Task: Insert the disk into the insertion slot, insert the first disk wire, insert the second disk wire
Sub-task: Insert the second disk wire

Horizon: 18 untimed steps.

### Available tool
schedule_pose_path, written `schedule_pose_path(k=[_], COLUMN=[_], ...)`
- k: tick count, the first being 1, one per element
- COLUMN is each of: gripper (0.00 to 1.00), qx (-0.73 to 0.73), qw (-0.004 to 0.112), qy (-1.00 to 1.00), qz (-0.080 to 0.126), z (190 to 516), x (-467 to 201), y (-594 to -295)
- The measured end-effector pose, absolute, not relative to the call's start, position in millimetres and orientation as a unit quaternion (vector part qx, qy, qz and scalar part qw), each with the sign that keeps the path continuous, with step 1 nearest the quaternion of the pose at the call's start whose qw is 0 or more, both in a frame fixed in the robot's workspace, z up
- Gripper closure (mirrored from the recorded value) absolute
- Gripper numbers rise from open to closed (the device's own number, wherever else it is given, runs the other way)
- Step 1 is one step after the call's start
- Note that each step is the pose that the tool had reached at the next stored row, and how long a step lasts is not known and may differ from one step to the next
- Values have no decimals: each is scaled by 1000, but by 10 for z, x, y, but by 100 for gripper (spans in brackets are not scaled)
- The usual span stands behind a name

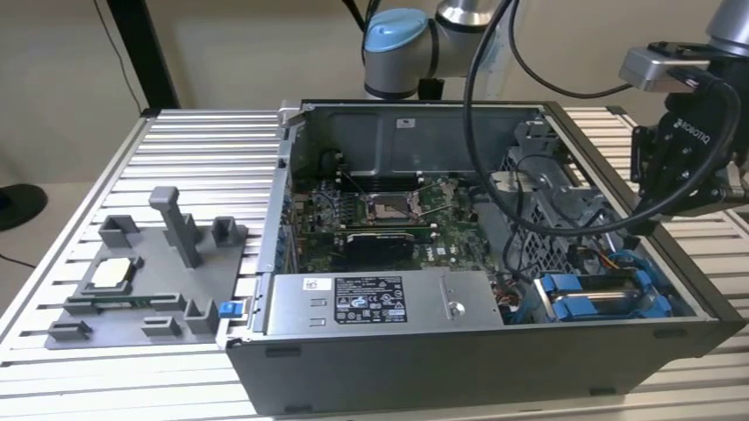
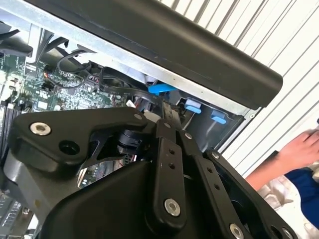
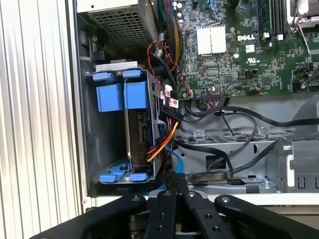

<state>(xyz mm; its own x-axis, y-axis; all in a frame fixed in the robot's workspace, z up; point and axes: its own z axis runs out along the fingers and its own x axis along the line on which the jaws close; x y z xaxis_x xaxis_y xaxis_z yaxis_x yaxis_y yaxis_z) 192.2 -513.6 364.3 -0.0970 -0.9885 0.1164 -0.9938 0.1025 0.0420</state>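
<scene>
Slatted metal table [image 1: 175, 140], beige wall [image 1: 234, 53] behind; fingers [image 3: 170, 188] pressed together, empty, over computer case [image 1: 468, 373].

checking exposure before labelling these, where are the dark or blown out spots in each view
Exterior view: even light, but inside the case it is shaded around the motherboard. First wrist view: the ribbed table is bright and pale, the insertion slot in shadow. Second wrist view: the black gripper is a dark mass in front, the table glaring behind it.
</scene>
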Motion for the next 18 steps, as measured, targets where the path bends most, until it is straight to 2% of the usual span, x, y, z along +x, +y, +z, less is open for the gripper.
schedule_pose_path(k=[1,18], gripper=[0,0], qx=[669,670], qw=[57,55], qy=[-740,-740], qz=[23,21], z=[3643,3496], x=[1922,1956], y=[-5136,-5152])
